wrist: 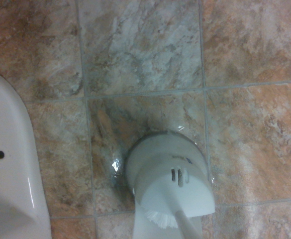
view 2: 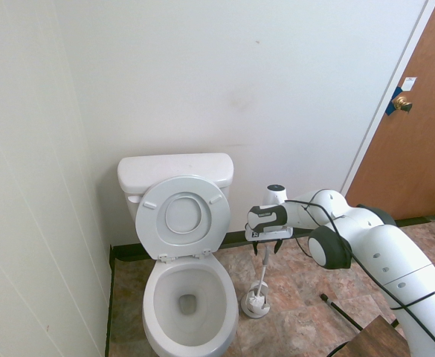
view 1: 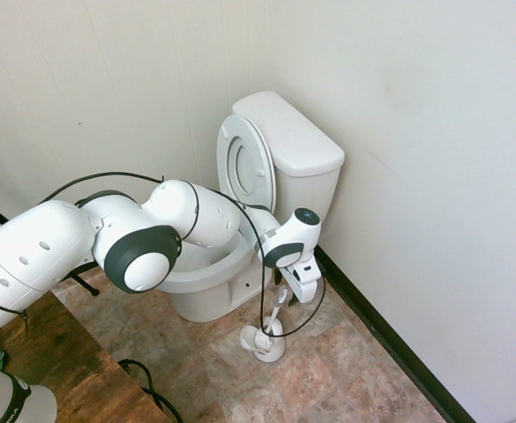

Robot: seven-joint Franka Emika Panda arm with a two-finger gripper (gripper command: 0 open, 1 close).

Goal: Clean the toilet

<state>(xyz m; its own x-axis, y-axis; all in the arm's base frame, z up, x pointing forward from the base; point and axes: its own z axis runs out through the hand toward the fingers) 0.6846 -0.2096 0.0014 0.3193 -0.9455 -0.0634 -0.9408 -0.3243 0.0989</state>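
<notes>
Walls: white, plain on one side and panelled on the other, with a dark baseboard along the floor.
Door [view 2: 407,126]: brown wood with a brass knob, seen at the right of the second exterior view.
Floor [view 1: 346,370]: mottled brown and grey stone-look tiles with pale grout lines.
Robot arm [view 1: 108,238]: white with dark joint caps, reaching past the bowl to the floor space beside the toilet, wrist pointing straight down.
Toilet [view 2: 187,290]: white glossy ceramic, standing against the back wall in the corner; seat and lid [view 2: 184,217] are raised and lean on the tank [view 2: 174,172]; the bowl is open with water at the bottom.
Jaws [view 2: 268,246]: spread wide, holding nothing, placed on either side of the upper end of the brush handle; whether they touch it cannot be told.
Brush holder [wrist: 167,177]: small round white base on the floor just beside the toilet's foot, with two slots on its top.
Toilet brush [view 2: 262,274]: white, standing upright in the holder, with white bristles showing in the wrist view.
</notes>
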